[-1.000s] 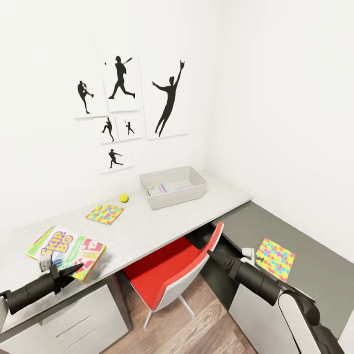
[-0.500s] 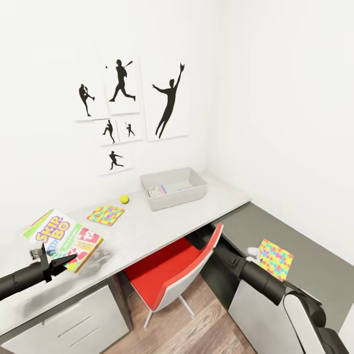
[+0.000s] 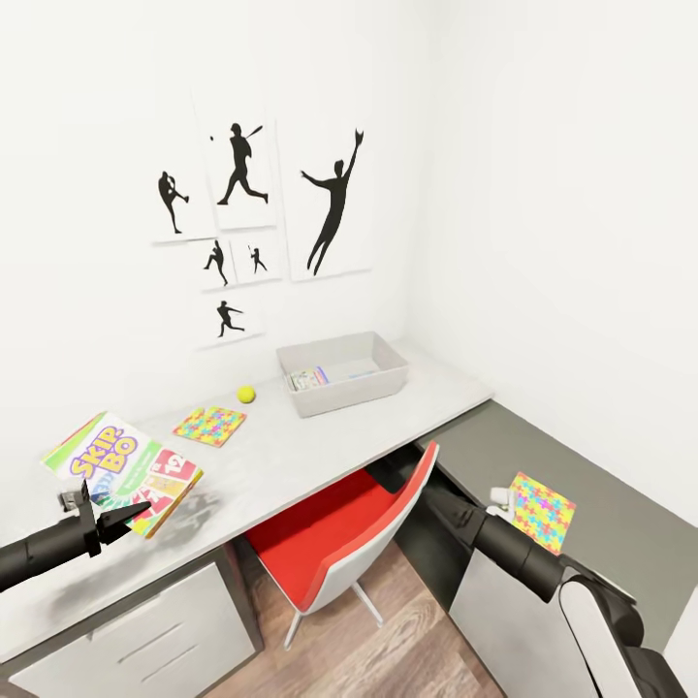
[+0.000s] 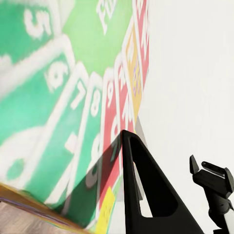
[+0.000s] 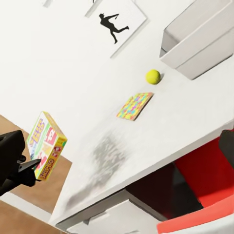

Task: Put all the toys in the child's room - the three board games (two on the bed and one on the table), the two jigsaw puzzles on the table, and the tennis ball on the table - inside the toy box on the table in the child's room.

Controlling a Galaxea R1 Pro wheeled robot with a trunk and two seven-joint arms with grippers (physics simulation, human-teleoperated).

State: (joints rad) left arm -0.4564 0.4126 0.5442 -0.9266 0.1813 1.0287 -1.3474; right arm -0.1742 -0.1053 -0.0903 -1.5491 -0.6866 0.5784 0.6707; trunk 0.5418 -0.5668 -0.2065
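Head view: the table (image 3: 320,441) runs along the wall as a long pale speckled top, meeting a dark grey top (image 3: 582,475) at the right-hand corner. The pale top has wide bare surface between its front edge and the things lying toward the wall. A red chair (image 3: 339,543) is tucked under the front edge near the corner, with wood floor (image 3: 407,650) showing beneath it.

The toy box (image 3: 341,371) sits at the far right end of the pale top, near the wall, open side up; a printed flat box lies inside against its left wall. The white-green board game (image 3: 121,473) is off the table, tilted, its lower edge pinched between the closed-in fingers of the left gripper (image 3: 109,519) above the table's left front part, with a shadow on the top beneath it. The left wrist view shows the game's card print close against one dark finger (image 4: 146,195).

One jigsaw puzzle (image 3: 209,425) lies flat on the pale top, between the held game and the toy box. The other jigsaw puzzle (image 3: 536,511) lies on the dark top near its front edge, just beside the right gripper (image 3: 499,500); whether its fingers are spread or together cannot be told. The tennis ball (image 3: 246,394) rests just left of the toy box, apart from it and near the first puzzle.

Against one second ago: the game then lay lower, close to the surface; it now hangs higher. Over the last half second it has barely shifted.
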